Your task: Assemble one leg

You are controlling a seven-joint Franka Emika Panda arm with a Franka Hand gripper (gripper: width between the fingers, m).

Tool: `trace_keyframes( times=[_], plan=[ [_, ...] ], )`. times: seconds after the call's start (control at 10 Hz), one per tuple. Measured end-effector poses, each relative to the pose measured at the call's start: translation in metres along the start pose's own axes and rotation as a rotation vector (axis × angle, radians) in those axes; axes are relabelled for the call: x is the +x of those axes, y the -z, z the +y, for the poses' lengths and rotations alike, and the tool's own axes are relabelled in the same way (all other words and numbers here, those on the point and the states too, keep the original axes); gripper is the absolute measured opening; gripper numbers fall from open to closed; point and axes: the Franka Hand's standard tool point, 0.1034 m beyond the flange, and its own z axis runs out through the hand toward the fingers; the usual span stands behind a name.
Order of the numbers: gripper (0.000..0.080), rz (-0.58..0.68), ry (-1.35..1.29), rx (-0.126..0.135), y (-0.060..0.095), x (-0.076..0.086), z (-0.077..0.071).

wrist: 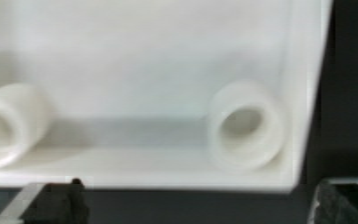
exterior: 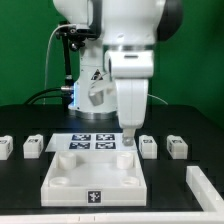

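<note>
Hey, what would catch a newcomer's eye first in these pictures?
The big white arm dominates, its gripper low over the large square part, at its far corner on the exterior view's right. Small white legs flank the marker board behind it; round sockets fill the wrist view.

Black table (exterior: 20, 190), exterior view. Centre front: square part (exterior: 95, 180) with round corner sockets. Just behind it: marker board (exterior: 92, 142) (four tags showing). Flanking the board in a row: legs (exterior: 33, 147), two each side. At the exterior view's right edge: another white part (exterior: 207, 187).
</note>
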Motion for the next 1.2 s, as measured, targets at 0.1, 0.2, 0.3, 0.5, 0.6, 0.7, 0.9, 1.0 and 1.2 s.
trace_keyframes(
  times=[0.1,0.2,0.3,0.5,0.6,0.7,0.9,1.0,1.2],
  plan=[
    [0.065,0.006,0.055,0.006,-0.013,-0.013,-0.015],
    [0.065,0.014,0.033,0.01,-0.026,-0.023,-0.024],
    [0.065,0.021,0.011,0.017,-0.038,-0.03,-0.031],
    [0.065,0.028,-0.007,0.03,-0.05,-0.046,-0.036],
    [0.065,0.03,-0.026,0.03,-0.051,-0.055,-0.037],
    [0.0646,0.03,-0.039,0.031,-0.051,-0.052,-0.037],
    [0.0394,0.03,-0.04,0.032,-0.051,-0.053,-0.037],
    [0.0394,0.03,-0.041,0.032,-0.051,-0.053,-0.037],
    [0.0083,0.03,-0.041,0.032,-0.051,-0.053,-0.037]
  ],
)
